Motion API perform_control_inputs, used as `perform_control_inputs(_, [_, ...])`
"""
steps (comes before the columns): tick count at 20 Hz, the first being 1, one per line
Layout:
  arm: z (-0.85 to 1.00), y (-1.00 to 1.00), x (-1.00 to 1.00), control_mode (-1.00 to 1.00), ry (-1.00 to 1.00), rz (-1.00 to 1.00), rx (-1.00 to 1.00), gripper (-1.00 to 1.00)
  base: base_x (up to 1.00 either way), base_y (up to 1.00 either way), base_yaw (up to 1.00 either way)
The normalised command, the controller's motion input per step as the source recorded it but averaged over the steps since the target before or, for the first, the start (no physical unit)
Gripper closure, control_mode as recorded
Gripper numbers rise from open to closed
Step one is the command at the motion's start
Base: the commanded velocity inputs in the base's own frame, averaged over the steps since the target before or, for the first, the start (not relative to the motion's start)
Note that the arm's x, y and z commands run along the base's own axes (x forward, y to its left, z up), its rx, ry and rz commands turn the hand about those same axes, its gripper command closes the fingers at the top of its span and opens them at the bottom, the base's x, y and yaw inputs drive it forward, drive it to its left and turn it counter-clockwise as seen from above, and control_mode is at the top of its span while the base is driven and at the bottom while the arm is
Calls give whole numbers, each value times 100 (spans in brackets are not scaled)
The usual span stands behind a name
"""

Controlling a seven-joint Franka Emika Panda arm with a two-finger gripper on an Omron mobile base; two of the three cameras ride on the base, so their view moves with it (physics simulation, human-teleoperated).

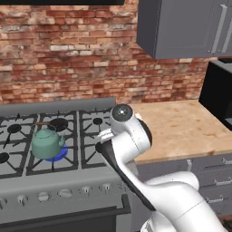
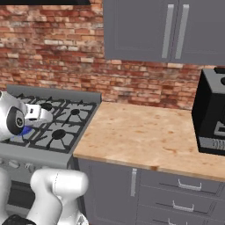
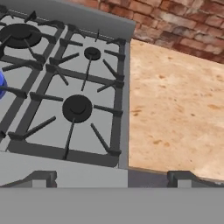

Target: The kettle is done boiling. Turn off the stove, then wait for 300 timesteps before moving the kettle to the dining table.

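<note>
Gripper [image 3: 111, 179] spread wide, holding nothing, poised above stove's [image 1: 90, 179] right front corner where grey metal meets counter edge. Kettle [image 1: 46, 142], squat teal, thin brown handle, sits on middle front burner over blue flame [image 1: 61, 153]. Speckled light-wood counter [image 2: 145, 136] right of stove bare, broad, running to black coffee machine. Black grates [image 3: 83, 105] ridged; rough red brick wall [image 1: 68, 54] behind.

You had the teal kettle [image 1: 47, 142] standing upright on a front burner of the stove [image 1: 68, 179], blue flame showing beneath it. The stove was grey metal with black grates; its front knobs [image 1: 65, 193] sat in a row.
</note>
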Motion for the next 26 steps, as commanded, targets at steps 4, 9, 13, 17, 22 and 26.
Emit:
perform_control_inputs(4, [-21, 30, -14, -100, -7, 1, -13, -100, 0, 0, 0])
perform_control_inputs(9, [-24, 20, -26, -100, -11, 2, -10, -100, 0, 0, 0])
perform_control_inputs(13, [-19, 20, -29, -100, -11, 2, -9, -100, 0, 0, 0])
perform_control_inputs(17, [-23, 15, -20, -100, -11, 1, -9, -100, 0, 0, 0])
perform_control_inputs(22, [-15, 7, -24, -100, -11, 0, -6, -100, 0, 0, 0])
perform_control_inputs(26, [-2, 17, -28, -100, -11, 0, -5, -100, 0, 0, 0])
